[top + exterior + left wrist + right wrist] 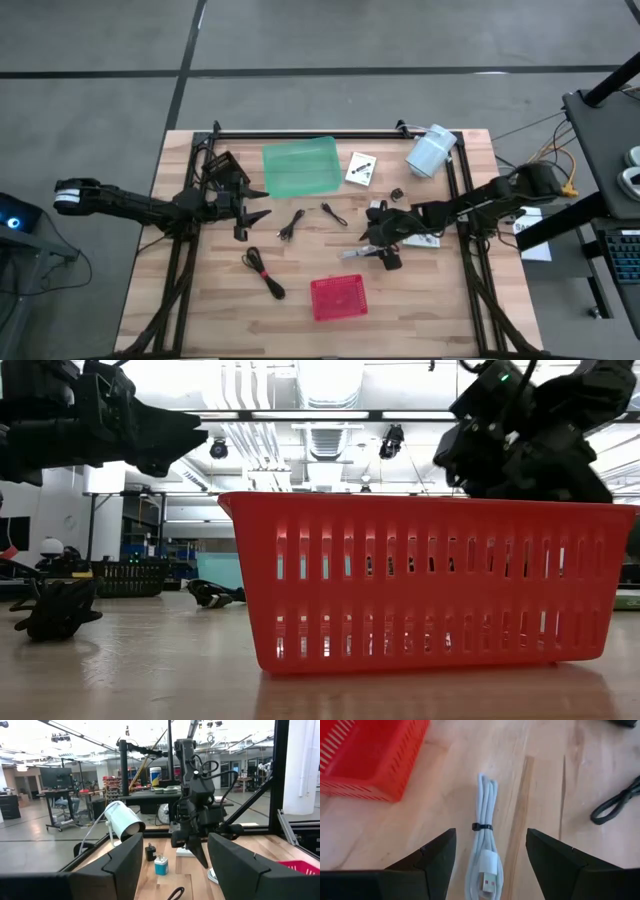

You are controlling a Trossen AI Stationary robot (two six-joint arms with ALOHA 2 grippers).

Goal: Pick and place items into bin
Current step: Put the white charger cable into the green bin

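Grey concrete floor (90,110) with dark seams surrounds the pale wooden bench (420,290). Overhead, white ceiling ducts (330,400) run between bright lights; black workshop tables (65,802) stand farther back.

Three baskets are sitting on the tabletop (420,300): one red basket, one green basket and one black basket. Three black coiled cables are lying loose: one large cable (263,271) and two thinner ones, one cable (291,224) beside another cable (333,212). One white bundled cable (485,851) is lying between the right claw's fingers. One white card (361,168) with black marks is showing. One white cylinder (431,150) is lying on its side. One small black part (397,194) and one small blue-and-white plug (161,865) are showing. Two arms are working, each carrying one claw.
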